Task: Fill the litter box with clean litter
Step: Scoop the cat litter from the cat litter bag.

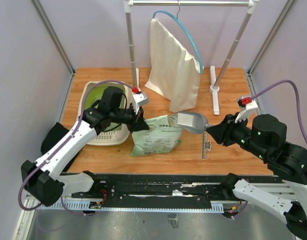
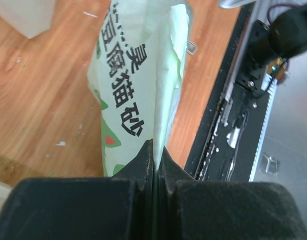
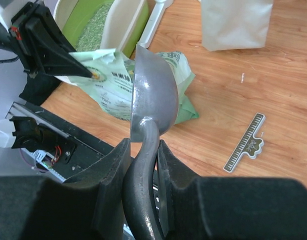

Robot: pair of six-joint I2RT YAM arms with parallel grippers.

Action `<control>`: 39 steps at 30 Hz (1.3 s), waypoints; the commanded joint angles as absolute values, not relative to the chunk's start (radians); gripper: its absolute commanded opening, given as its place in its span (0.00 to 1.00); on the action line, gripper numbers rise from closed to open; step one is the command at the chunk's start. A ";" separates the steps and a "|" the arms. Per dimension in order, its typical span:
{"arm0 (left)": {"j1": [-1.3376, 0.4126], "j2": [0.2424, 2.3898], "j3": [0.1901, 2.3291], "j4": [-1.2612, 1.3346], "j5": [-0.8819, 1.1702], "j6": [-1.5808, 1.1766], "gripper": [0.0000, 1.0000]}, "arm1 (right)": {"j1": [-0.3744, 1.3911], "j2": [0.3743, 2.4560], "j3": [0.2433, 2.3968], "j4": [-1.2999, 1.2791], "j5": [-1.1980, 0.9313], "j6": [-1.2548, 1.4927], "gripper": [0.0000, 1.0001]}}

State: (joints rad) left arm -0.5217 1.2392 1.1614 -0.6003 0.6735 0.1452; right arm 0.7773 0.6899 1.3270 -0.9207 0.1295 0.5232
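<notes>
Both hands point(image 1: 142, 122) point(image 1: 210, 132) tight on bag point(image 1: 158, 137), scoop point(image 1: 191, 121)

The left arm point(image 1: 78, 132) lies across the beige plastic litter box with lime-green interior point(image 1: 111, 139), so only its far-left part is open from above. Just right of the box, the crumpled green printed bag point(image 1: 156, 135) fills the middle of the wooden surface point(image 1: 188, 155). The grey metal scoop point(image 1: 192, 121) hovers over the bag's right edge. At the back, the hanging cream cloth bag point(image 1: 173, 65) and the white rack posts point(image 1: 131, 45) block the way. Bare wood is open between the green bag and the flat grey ruler-shaped clip point(image 1: 207, 146), and along the near strip.
</notes>
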 commanded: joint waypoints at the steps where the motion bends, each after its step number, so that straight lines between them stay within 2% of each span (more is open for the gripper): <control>1: -0.554 1.114 1.062 -0.420 0.780 0.191 0.00 | 0.762 0.754 1.394 -0.962 0.052 0.495 0.01; 10: -0.581 1.029 1.006 -0.420 0.791 0.272 0.00 | 0.762 0.868 1.428 -1.035 0.125 0.439 0.01; 22: -0.619 1.010 0.972 -0.392 0.703 0.312 0.01 | 0.762 1.092 1.485 -1.144 -0.116 0.383 0.01; 27: -0.632 1.005 0.950 -0.283 0.611 0.252 0.01 | 0.764 1.147 1.447 -1.181 -0.066 0.394 0.01; 39: -0.713 1.023 0.870 -0.208 0.492 0.237 0.00 | 0.796 1.279 1.040 -0.680 -0.121 0.574 0.01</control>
State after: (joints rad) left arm -0.7094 1.0542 0.9096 -0.3183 0.5526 0.2523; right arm 0.7815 1.2453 1.1500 -0.8707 -0.0830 0.4995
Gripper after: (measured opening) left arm 0.033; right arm 0.259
